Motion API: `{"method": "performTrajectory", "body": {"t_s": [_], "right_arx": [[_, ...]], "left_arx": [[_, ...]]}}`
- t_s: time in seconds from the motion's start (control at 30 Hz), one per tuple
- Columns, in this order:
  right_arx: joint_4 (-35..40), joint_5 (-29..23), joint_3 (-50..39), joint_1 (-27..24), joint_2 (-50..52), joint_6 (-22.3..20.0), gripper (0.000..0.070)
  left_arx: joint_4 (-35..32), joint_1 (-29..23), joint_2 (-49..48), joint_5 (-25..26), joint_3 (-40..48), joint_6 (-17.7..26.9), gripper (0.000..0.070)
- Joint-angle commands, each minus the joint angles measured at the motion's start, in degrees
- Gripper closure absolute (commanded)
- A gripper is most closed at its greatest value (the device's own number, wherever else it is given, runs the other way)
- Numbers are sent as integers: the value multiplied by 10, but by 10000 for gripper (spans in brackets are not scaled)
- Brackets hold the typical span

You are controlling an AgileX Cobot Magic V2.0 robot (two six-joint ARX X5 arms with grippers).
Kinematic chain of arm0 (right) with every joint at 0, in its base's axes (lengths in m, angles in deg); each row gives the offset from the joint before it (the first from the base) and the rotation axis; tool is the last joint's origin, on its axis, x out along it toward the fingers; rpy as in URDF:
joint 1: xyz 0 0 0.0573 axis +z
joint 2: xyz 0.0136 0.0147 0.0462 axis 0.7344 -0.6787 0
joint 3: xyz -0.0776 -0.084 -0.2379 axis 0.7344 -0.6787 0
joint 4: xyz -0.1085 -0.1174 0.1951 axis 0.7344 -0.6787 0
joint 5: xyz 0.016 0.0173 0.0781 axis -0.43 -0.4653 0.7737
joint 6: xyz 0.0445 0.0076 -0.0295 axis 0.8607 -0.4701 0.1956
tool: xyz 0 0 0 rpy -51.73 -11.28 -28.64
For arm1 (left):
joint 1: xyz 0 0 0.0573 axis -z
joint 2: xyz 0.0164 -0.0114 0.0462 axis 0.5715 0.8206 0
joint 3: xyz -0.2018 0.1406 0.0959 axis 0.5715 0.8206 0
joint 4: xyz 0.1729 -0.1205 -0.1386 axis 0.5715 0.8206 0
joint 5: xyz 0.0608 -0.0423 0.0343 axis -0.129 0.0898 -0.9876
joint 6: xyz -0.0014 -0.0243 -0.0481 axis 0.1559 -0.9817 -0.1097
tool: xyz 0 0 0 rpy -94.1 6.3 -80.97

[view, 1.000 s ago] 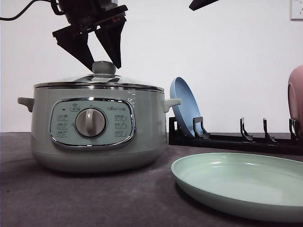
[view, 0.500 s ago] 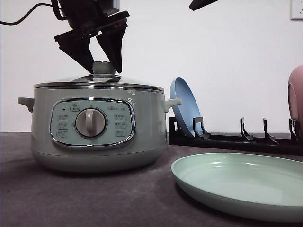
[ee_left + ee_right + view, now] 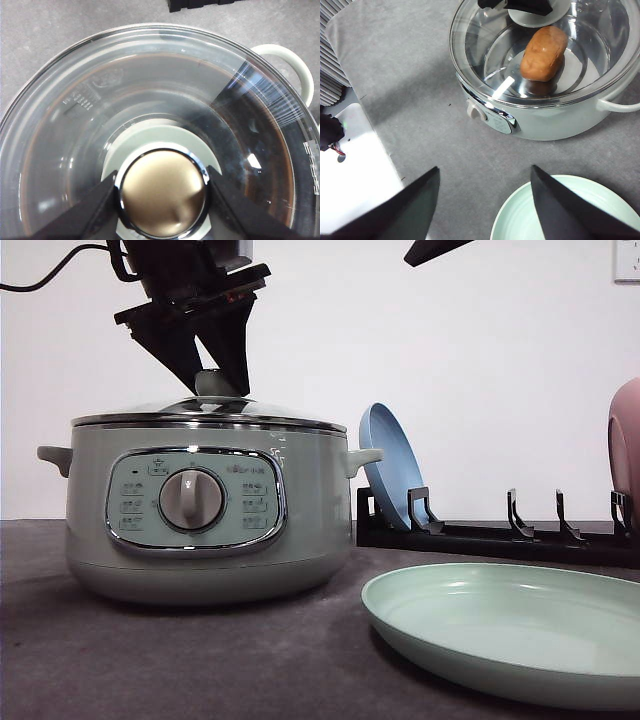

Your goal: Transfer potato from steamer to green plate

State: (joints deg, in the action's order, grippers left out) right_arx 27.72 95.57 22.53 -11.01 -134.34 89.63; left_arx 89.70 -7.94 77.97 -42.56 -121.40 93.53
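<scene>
Potato (image 3: 543, 53) in lidded steamer (image 3: 540, 107), green plate (image 3: 510, 630) bare

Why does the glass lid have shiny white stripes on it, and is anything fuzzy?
Left wrist view: light glares in white streaks on the glass lid, and the metal knob mirrors a brownish glow. Right wrist view: a bright streak sits on the lid beside the potato, which stays sharp; the right gripper looks dark and soft-edged. Front view: the green plate shows faint glints.
</scene>
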Motion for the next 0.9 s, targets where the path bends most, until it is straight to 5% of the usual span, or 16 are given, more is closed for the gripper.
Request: {"method": "performTrajectory", "body": {"t_s": [0.0,0.87], "right_arx": [[5,-2,9,3,-7,-7,342],[5,-1,9,3,-7,-4,342]], "left_arx": [[11,5,10,6,-13,-10,696],[-3,-76,-141,-13,-15,-10,695]]}}
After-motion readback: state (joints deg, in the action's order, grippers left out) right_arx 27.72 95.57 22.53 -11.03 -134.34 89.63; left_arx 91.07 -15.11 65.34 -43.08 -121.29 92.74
